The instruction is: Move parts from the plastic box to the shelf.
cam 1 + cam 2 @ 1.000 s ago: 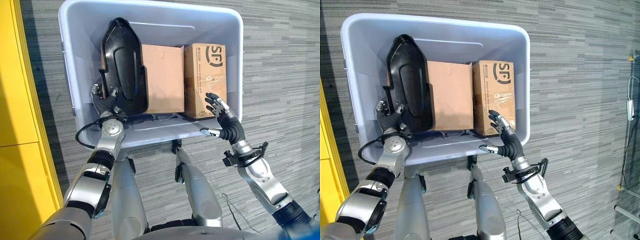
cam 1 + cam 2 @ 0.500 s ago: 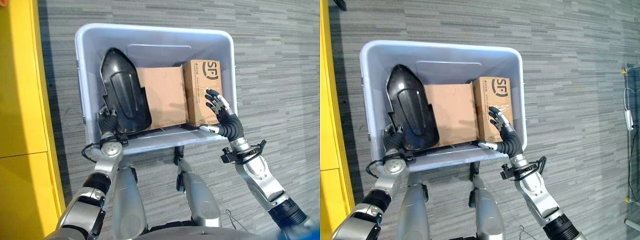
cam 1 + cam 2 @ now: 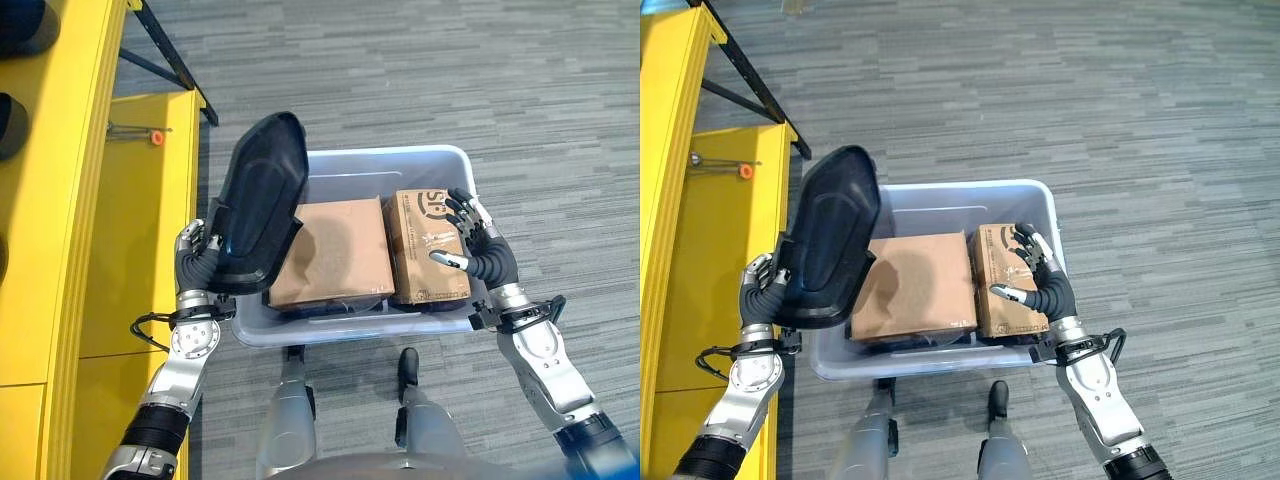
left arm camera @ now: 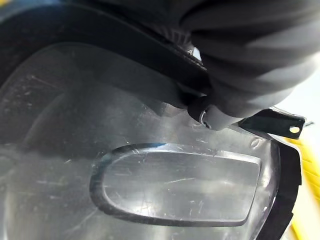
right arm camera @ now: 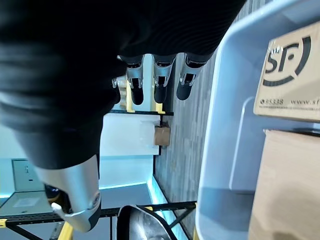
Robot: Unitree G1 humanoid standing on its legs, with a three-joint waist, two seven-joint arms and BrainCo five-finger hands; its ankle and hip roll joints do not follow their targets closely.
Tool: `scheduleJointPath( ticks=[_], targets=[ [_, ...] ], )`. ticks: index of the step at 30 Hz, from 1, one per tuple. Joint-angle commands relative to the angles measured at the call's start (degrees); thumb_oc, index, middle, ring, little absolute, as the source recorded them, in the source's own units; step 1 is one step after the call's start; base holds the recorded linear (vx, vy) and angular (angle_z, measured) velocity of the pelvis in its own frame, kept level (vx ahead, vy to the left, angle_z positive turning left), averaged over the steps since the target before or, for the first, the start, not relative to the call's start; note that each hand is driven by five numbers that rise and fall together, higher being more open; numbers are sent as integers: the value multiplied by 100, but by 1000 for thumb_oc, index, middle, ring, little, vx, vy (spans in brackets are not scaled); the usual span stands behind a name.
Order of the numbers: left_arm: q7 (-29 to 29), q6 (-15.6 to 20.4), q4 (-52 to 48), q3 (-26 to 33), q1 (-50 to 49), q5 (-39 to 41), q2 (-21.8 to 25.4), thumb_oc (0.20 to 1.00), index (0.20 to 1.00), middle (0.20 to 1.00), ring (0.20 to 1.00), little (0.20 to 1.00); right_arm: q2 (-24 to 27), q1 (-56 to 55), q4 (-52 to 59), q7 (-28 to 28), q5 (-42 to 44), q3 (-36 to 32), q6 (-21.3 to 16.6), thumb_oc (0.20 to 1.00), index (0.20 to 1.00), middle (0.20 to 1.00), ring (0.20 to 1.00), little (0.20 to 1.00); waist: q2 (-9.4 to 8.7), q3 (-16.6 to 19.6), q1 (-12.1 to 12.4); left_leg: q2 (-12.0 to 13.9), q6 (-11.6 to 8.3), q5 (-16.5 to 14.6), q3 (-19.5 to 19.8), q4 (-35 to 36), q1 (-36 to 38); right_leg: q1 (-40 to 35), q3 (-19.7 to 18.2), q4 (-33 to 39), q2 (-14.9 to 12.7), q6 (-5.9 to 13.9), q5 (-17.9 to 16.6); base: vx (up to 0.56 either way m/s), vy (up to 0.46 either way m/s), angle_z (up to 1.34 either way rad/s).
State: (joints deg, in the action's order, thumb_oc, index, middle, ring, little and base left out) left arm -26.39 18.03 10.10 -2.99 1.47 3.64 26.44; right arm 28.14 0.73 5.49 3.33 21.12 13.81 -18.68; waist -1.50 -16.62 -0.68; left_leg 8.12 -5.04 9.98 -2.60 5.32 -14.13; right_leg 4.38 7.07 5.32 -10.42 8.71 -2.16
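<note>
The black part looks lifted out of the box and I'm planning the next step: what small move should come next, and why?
Probably carry the black part leftward toward the yellow shelf: the left hand grips its lower edge, above the plastic box's rim.

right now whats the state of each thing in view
black moulded plastic part: lifted above the box's left side, tilted, gripped by the left hand
right hand: open, over the printed box
grey plastic box: on the floor, open-topped
plain brown cardboard box: lying in the plastic box
printed cardboard box: lying beside it
</note>
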Motion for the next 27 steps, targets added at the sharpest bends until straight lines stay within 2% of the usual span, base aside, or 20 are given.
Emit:
scheduleJointPath(
  ticks=[1, 5, 8, 13, 14, 15, 19, 20, 21, 22, 23, 24, 27],
  targets=[
    [177, 565, -110, 265, 336, -79, 226, 200, 200, 200, 200, 200, 4, 177, -50, -140, -64, -140, -192, 1000, 1000, 1000, 1000, 1000, -189, 398, 27, 495, -294, -367, 11, -121, 469, 147, -72, -491, -550, 351, -156, 0, 0, 0],
    [476, 664, -519, 351, 94, 112, 189, 200, 200, 200, 200, 200, -35, 121, -73, -215, -53, -206, -162, 1000, 1000, 1000, 1000, 1000, -103, 585, 33, 494, -300, -412, 13, -123, 648, -61, -50, -472, -551, 344, -92, 37, -17, 0],
    [840, 727, -840, 357, -120, 547, 96, 200, 200, 200, 200, 200, -73, 85, -95, -266, -39, -234, -127, 1000, 1000, 1000, 1000, 1000, -29, 771, 36, 515, -310, -424, 12, -106, 792, -211, -23, -455, -539, 334, -54, 21, -36, 1],
    [1256, 692, -1203, 326, -508, 916, -34, 200, 200, 200, 200, 200, -102, -41, -130, -340, -83, -232, -80, 1000, 1000, 1000, 1000, 1000, 56, 957, 60, 576, -320, -419, 55, -107, 970, -426, 16, -553, -472, 285, 116, 5, -59, 2],
    [1512, 643, -1315, 184, -673, 1259, -149, 200, 200, 200, 200, 200, -133, -39, -199, -332, -83, -179, -60, 1000, 1000, 1000, 1000, 1000, 98, 1006, 82, 659, -332, -367, 131, -131, 1042, -506, 12, -775, -364, 203, 334, -29, -99, 4],
    [1520, 642, -1319, 186, -679, 1267, -149, 200, 200, 200, 200, 200, -132, -41, -202, -332, -83, -178, -62, 1000, 1000, 1000, 1000, 1000, 103, 1004, 79, 664, -335, -366, 137, -130, 1045, -506, 16, -786, -358, 199, 343, -70, -153, 9],
    [1862, 499, -1479, -51, -929, 1608, -302, 200, 200, 200, 200, 200, -110, 36, -178, -380, 12, -75, -57, 1000, 1000, 1000, 1000, 1000, 201, 1056, 145, 910, -373, -153, 328, -143, 1106, -566, 71, -1133, 2, -15, 748, -85, -180, 18],
    [1976, 457, -1595, -125, -996, 1721, -260, 200, 200, 200, 200, 200, -72, 377, -162, -350, 91, 103, -88, 1000, 1000, 1000, 1000, 1000, 281, 920, 254, 1152, -422, 180, 503, -192, 1039, -337, 120, -1689, 326, -233, 1021, -161, -243, 8],
    [1977, 454, -1599, -119, -995, 1722, -261, 200, 200, 200, 200, 200, -72, 389, -170, -350, 92, 107, -91, 1000, 1000, 1000, 1000, 1000, 290, 916, 245, 1166, -432, 190, 514, -184, 1034, -323, 127, -1713, 339, -242, 1032, -219, -268, 8],
    [1987, 453, -1615, -137, -1032, 1700, -242, 200, 200, 200, 200, 200, -68, 533, -182, -338, 90, 162, -119, 1000, 1000, 1000, 1000, 1000, 326, 846, 282, 1252, -471, 352, 581, -153, 999, -245, 188, -1815, 429, -293, 1076, -244, -224, 19],
    [2026, 450, -1618, -181, -1093, 1787, -252, 200, 200, 200, 200, 200, -85, 896, -196, -245, 66, 319, -167, 1000, 1000, 1000, 1000, 1000, 417, 714, 428, 1406, -563, 761, 738, -61, 819, -58, 326, -1995, 611, -376, 1164, -392, -318, 23],
    [2037, 416, -1601, -210, -1070, 1832, -284, 200, 200, 200, 200, 200, -81, 1082, -255, -143, 23, 344, -196, 1000, 1000, 1000, 1000, 1000, 461, 606, 500, 1400, -546, 965, 708, -37, 558, 86, 525, -2101, 611, -433, 1171, -319, -251, 42],
    [2042, 442, -1546, -238, -1007, 1880, -304, 200, 200, 200, 200, 200, -27, 1212, -328, -26, -148, 396, -204, 1000, 1000, 1000, 1000, 1000, 412, 573, 543, 1271, -466, 1118, 558, -72, 342, 104, 741, -1972, 449, -443, 1106, -204, -108, 83]
  ],
)
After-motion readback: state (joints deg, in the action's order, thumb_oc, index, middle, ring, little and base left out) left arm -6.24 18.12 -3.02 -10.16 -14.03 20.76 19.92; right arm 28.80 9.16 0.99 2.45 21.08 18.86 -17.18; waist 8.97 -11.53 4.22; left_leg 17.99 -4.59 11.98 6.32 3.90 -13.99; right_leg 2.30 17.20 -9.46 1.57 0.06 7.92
